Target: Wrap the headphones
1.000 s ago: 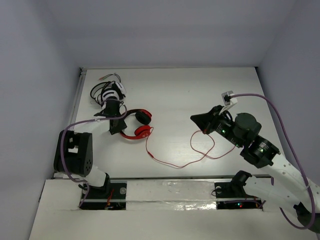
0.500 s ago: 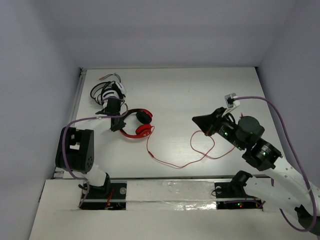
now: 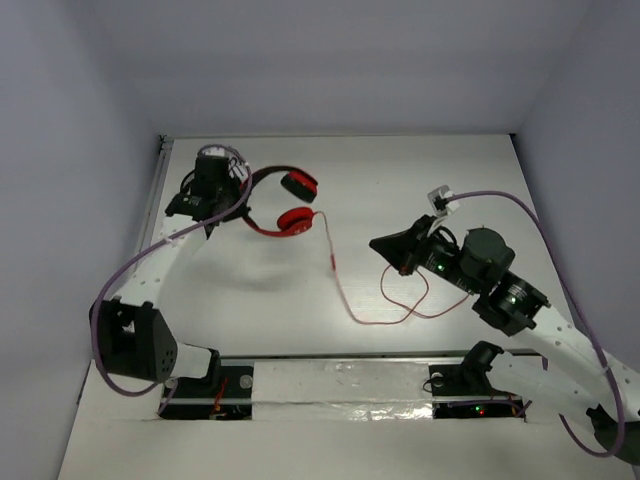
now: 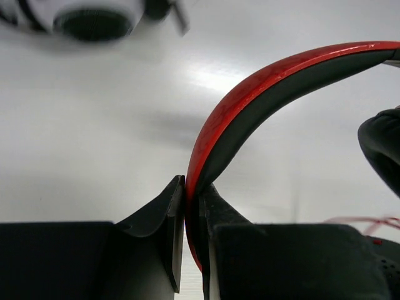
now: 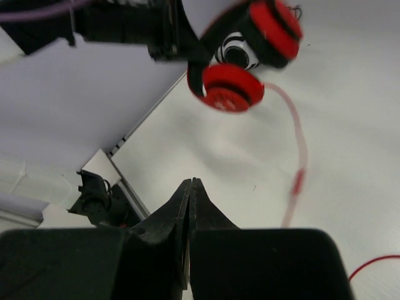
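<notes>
The red headphones (image 3: 292, 221) hang in the air at the back left, lifted off the table. My left gripper (image 3: 238, 196) is shut on their red-and-black headband (image 4: 250, 100), which sits pinched between the jaws (image 4: 190, 187). Both ear cups also show in the right wrist view (image 5: 228, 87). The thin red cable (image 3: 335, 275) trails down from the cups to the table and loops toward the right arm; it is blurred in the right wrist view (image 5: 299, 156). My right gripper (image 3: 378, 243) is shut (image 5: 192, 182), with nothing visible between its jaws, above the cable's loop.
White and black headphones (image 4: 94, 12) lie at the back left under my left wrist, and also show behind the red cups in the right wrist view (image 5: 237, 53). The table's left rail (image 3: 152, 215) and walls border the table.
My left gripper has lifted the red headphones up and toward the back, pulling the cable straighter. My right gripper has moved slightly left and stays shut.
</notes>
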You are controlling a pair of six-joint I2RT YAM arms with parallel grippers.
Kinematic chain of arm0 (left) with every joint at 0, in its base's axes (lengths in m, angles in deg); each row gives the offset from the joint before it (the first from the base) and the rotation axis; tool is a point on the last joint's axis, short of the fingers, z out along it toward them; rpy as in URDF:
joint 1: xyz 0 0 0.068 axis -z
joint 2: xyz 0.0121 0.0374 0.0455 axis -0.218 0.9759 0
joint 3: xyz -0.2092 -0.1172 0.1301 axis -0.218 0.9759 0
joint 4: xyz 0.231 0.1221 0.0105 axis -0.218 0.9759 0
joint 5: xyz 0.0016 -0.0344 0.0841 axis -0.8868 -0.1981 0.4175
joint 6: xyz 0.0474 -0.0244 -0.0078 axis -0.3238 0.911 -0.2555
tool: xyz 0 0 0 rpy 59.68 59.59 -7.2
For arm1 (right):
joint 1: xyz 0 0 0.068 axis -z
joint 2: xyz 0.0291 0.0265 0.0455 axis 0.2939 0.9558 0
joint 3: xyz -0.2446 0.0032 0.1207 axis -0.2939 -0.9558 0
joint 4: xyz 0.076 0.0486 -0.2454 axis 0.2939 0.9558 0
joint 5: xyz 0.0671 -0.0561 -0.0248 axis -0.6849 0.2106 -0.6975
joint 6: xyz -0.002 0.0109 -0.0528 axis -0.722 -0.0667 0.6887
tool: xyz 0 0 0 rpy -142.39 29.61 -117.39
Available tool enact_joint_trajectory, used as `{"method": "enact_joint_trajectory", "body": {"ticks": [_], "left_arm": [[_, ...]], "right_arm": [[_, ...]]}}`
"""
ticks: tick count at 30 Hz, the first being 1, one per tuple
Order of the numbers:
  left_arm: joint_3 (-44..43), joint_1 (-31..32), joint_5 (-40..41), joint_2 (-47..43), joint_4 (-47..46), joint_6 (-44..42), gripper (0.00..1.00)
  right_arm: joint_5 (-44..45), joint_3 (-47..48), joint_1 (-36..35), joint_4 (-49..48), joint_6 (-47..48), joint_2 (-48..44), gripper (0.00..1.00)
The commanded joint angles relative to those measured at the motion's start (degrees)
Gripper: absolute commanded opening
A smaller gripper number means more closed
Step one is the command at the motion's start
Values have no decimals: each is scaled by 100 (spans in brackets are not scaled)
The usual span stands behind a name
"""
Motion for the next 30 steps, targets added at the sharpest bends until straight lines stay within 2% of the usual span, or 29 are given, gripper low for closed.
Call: {"method": "enact_joint_trajectory", "body": {"ticks": [1,3,4,5,6,9,12,16,21,30], "left_arm": [[-994,64,-849,-528,186,-336,0],[-1233,64,-1156,-494,222,-520,0],[-1495,64,-1201,-458,310,-547,0],[-1593,64,-1271,-441,276,-565,0],[-1673,64,-1490,-406,258,-582,0],[-1998,64,-1894,-292,222,-600,0],[-2401,64,-2123,-186,319,-627,0],[-2868,64,-2379,-28,380,-547,0],[-3343,64,-2589,78,530,-547,0],[-3835,64,-2871,140,635,-512,0]], "right_arm": [[-636,30,-60,-772,331,352,0],[-821,-49,-60,-1097,489,510,3],[-900,-154,-60,-1238,499,624,14],[-919,-190,-60,-1448,525,695,29],[-962,-233,-60,-1555,586,765,61],[-736,-243,-60,-1591,841,1021,75],[19,-426,-60,-1705,1095,1021,84],[259,-471,-60,-1784,1106,1530,85],[249,-866,-60,-2741,815,2118,82],[1146,-1007,142,-3059,929,2471,77]]}}
